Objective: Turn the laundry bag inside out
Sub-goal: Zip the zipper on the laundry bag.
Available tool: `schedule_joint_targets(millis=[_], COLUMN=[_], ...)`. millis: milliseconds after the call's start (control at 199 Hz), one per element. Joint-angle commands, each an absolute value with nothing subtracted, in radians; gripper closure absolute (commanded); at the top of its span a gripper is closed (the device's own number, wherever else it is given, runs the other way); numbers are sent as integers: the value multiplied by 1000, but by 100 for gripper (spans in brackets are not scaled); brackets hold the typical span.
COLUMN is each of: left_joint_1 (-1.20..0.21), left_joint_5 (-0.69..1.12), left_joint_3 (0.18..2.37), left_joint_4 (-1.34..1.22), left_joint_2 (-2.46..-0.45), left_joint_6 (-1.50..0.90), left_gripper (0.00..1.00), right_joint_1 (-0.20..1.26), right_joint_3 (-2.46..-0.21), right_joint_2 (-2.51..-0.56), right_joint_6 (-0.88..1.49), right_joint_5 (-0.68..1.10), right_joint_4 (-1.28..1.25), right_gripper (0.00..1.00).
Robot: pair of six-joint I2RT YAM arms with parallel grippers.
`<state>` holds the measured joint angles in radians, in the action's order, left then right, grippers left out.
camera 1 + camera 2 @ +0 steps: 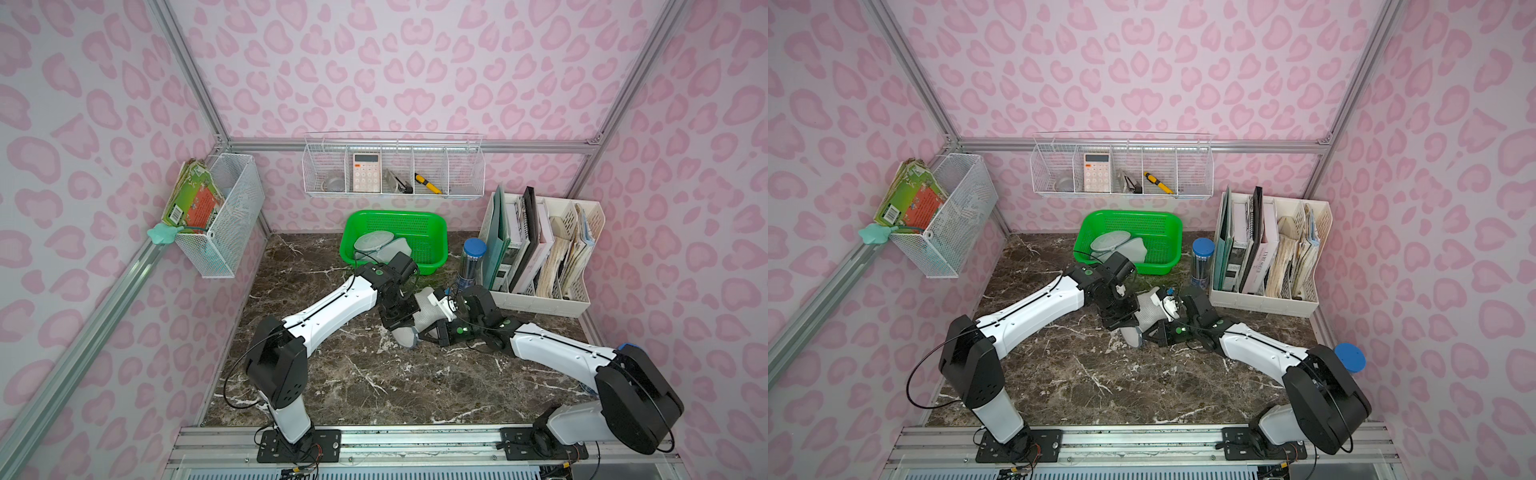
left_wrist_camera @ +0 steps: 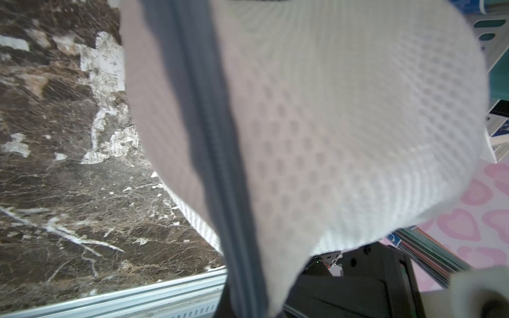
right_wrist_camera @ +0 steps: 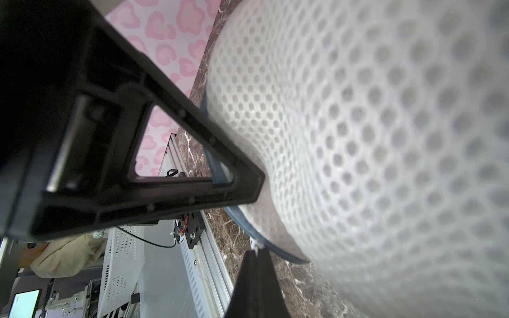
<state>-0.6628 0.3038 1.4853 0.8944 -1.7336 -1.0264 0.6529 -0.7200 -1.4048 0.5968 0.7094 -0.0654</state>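
Noting both top views: the laundry bag (image 1: 424,313) (image 1: 1148,312), white mesh with a grey edge, sits bunched between the two arms. It is over the marble table (image 1: 353,374), in front of the green basket (image 1: 395,214) and near the file rack (image 1: 540,305). The left gripper (image 1: 402,326) meets the bag from the basket side and the right gripper (image 1: 432,330) from the rack side, the two just beside each other with cloth between them. The bag's grey lower end hangs down to the tabletop; whether it touches, cannot tell. Left wrist view: mesh of the bag (image 2: 330,110) fills most of the frame, with a grey zipper band (image 2: 212,137) running across it and marble (image 2: 55,192) beyond. The fingers are hidden behind the cloth, and the jaws are pressed together on the bag's fabric. Right wrist view: the bag (image 3: 385,137) bulges close to the lens. One black finger (image 3: 165,198) of the left gripper has its tip pushed into the mesh, the right gripper's own fingers are shut together at the bottom centre, and the bag's blue-grey hem runs behind the big black finger.
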Motion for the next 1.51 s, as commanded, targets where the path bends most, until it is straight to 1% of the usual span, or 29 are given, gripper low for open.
schedule_joint_targets(millis=[0,55,262,397,428,478,528,619,674,735,926,1031,1122,1273,1358,1504], left_joint_1=[-623,-585,-399,-306,-295,-291,-294,-307,-319,-337,-406,-447,-491,-549,-566,-571], left_joint_5=[311,340,500,566,573,578,586,592,583,565,451,407,425,479,489,463], left_joint_3=[1474,1460,1230,1130,1116,1108,1119,1150,1174,1212,1341,1356,1301,1178,1176,1206], left_joint_4=[900,877,659,602,592,586,593,608,627,667,848,894,840,650,606,609], left_joint_2=[-1704,-1675,-1524,-1484,-1480,-1482,-1492,-1514,-1524,-1532,-1531,-1508,-1479,-1475,-1506,-1546], left_joint_6=[-1055,-1072,-1210,-1255,-1259,-1258,-1241,-1219,-1203,-1170,-1066,-1078,-1157,-1293,-1311,-1303], left_gripper=[100,100,100,100,95,90,81,67,61,58,59,61,62,62,62,63], right_joint_1=[636,627,591,578,577,578,584,602,617,628,636,635,639,657,669,680], right_joint_3=[-698,-687,-648,-633,-633,-639,-647,-670,-685,-702,-733,-755,-773,-797,-809,-814], right_joint_2=[-1396,-1390,-1373,-1370,-1370,-1370,-1371,-1377,-1386,-1395,-1400,-1409,-1420,-1440,-1449,-1445], right_joint_6=[586,583,570,565,565,566,569,566,572,577,615,623,623,620,618,614], right_joint_5=[710,714,718,719,721,723,726,726,724,724,719,713,706,699,700,699], right_joint_4=[-64,-64,-59,-60,-58,-60,-61,-59,-59,-60,-87,-89,-89,-94,-92,-87], right_gripper=[100,100,100,100,100,100,100,100,100,100,100,100,100,100,100,100])
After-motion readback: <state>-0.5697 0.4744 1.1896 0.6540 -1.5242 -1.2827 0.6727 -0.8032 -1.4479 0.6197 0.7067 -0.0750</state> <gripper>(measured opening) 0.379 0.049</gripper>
